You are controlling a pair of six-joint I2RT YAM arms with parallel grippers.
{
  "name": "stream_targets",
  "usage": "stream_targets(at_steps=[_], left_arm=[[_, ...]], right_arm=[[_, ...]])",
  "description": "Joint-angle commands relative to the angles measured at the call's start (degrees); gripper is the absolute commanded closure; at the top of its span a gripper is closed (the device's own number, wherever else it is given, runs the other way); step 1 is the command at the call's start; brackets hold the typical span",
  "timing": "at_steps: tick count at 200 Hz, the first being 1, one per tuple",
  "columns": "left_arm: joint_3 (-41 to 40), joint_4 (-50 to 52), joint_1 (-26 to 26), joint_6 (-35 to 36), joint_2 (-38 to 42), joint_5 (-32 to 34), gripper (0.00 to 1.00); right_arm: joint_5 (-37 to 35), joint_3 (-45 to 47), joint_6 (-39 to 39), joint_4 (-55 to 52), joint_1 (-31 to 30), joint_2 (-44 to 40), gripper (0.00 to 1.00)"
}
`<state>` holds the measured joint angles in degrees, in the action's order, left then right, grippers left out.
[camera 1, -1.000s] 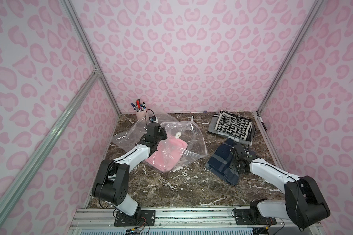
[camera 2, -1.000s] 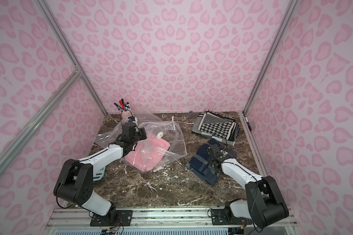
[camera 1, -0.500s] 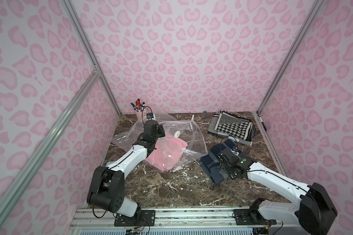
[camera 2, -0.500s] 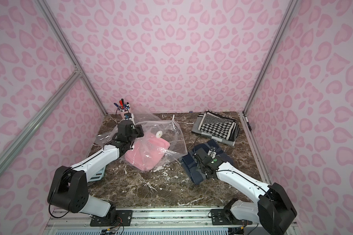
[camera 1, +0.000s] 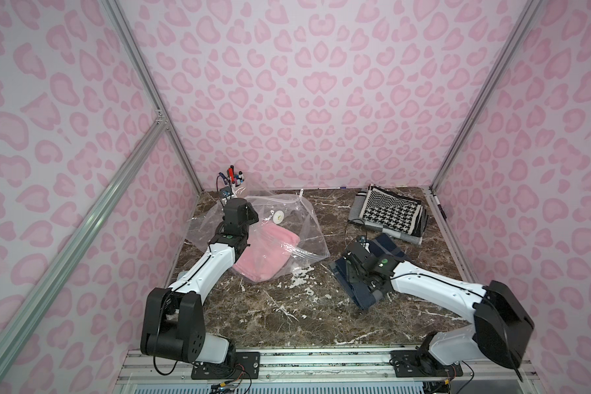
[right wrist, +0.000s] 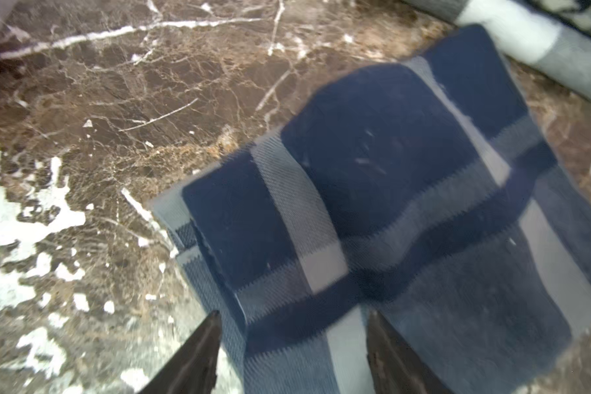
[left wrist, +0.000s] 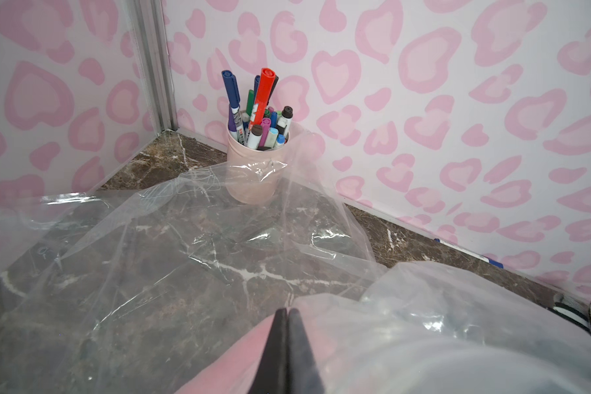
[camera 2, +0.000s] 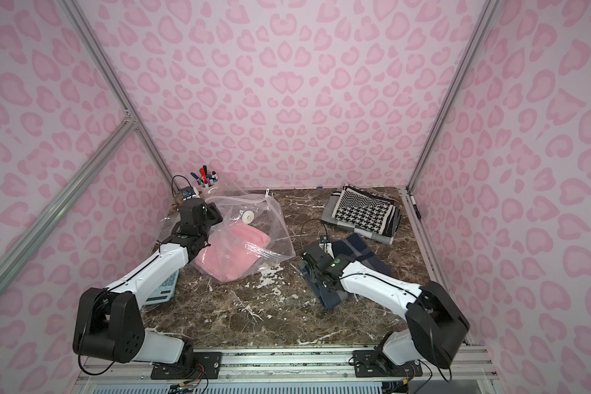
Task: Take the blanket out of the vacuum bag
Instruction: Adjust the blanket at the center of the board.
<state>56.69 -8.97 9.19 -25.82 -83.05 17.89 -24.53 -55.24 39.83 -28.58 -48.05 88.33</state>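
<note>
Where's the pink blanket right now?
In both top views, the pink blanket lies on the table's left side, under the vacuum bag's plastic, beside the left gripper.

marker cup [left wrist: 253,170] in corner; folded houndstooth cloth [camera 1: 391,213]

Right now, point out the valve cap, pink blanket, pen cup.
Valve cap [camera 1: 279,216], in a top view, centre.
Pink blanket [camera 1: 263,259], in a top view, middle.
Pen cup [left wrist: 249,155], left wrist view, side wall.

Pink blanket [camera 1: 267,254], navy cloth [right wrist: 389,177] (grey plaid), houndstooth throw [camera 1: 389,213]
</note>
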Motion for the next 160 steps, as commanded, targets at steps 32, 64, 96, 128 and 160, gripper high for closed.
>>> stream_targets(at_steps=[32, 64, 96, 128, 160], left_arm=[[0.52, -1.49, -0.25, -1.33, -0.39, 0.96, 0.96], [0.79, -1.40, -0.38, -0.85, -0.33, 0.83, 0.96], [1.31, -1.07, -0.50, -0.81, -0.99, -0.44, 0.96], [1.41, -0.85, -0.53, -0.81, -1.20, -0.75, 0.96], [1.50, -0.87, -0.51, -0.80, -1.57, -1.18, 0.96]], right_arm=[[-1.90, -4.48, -7.10, 7.06, -0.15, 10.33, 0.38], [-2.15, -4.77, -7.28, 7.84, -0.02, 12.59, 0.38], [-1.11, -4.39, -7.75, 9.24, 0.61, 14.60, 0.41], [0.59, -4.33, -7.95, 9.77, 0.97, 15.75, 0.43], [2.69, -3.41, -7.58, 10.94, 1.44, 15.88, 0.48]])
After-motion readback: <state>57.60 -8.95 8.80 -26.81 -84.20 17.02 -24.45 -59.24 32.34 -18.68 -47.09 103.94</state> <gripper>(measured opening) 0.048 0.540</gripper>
